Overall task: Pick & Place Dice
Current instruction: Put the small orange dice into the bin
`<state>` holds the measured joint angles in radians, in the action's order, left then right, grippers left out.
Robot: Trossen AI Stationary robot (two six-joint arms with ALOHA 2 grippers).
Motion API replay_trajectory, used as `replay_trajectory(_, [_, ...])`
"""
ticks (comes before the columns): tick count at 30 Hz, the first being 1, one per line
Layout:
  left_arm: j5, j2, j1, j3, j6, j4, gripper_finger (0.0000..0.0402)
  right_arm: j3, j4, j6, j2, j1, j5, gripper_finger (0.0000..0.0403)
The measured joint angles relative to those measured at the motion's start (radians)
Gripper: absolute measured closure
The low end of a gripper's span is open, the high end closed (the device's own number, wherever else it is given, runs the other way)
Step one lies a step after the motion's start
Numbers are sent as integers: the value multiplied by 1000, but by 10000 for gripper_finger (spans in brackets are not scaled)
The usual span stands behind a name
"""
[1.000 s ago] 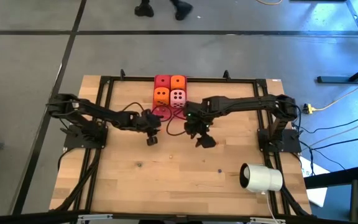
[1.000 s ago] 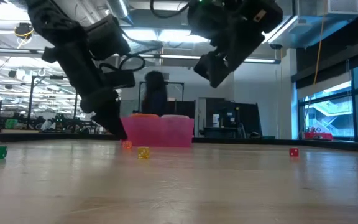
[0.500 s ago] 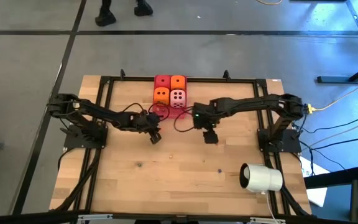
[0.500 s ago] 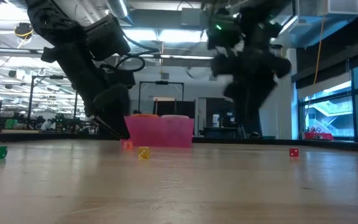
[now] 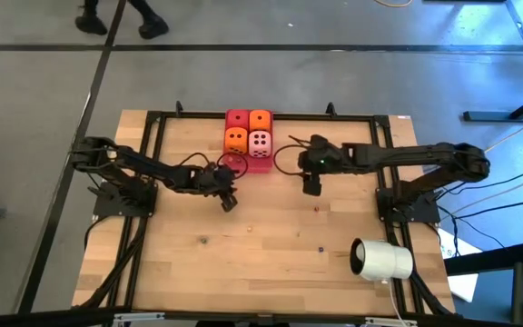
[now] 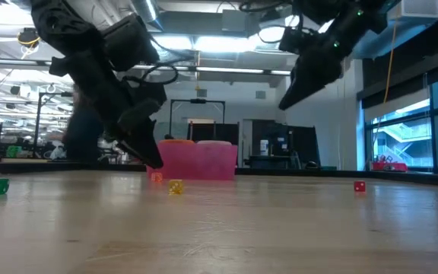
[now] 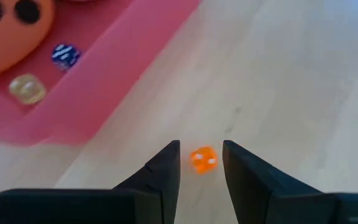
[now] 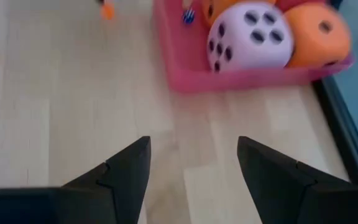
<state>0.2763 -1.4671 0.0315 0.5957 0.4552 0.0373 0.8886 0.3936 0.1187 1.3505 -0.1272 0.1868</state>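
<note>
Hovering low, left gripper (image 7: 201,163) sits open around a tiny orange die (image 7: 202,158); right gripper (image 8: 193,163) open too (tray (image 8: 241,79) cut off, dice partly hidden).

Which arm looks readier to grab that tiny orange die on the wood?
Probably the left. Its gripper sits low with open jaws straddling the tiny orange die beside the pink tray. The right gripper hangs high, open and empty.

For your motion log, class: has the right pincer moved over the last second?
Yes. In the high view the right pincer has shifted away from the table's near edge toward the pink tray and a bit rightward, its fingers open and empty.
</note>
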Motion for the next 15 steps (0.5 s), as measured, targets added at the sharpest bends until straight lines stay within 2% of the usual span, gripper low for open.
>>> replay_trajectory(9, [33, -71, -11, 3, 32, 27, 288, 0, -33, -30, -7, 0, 8, 163])
replay_trajectory(15, [27, -51, -11, 1, 31, 28, 288, 0, -35, -32, -6, 0, 8, 163])
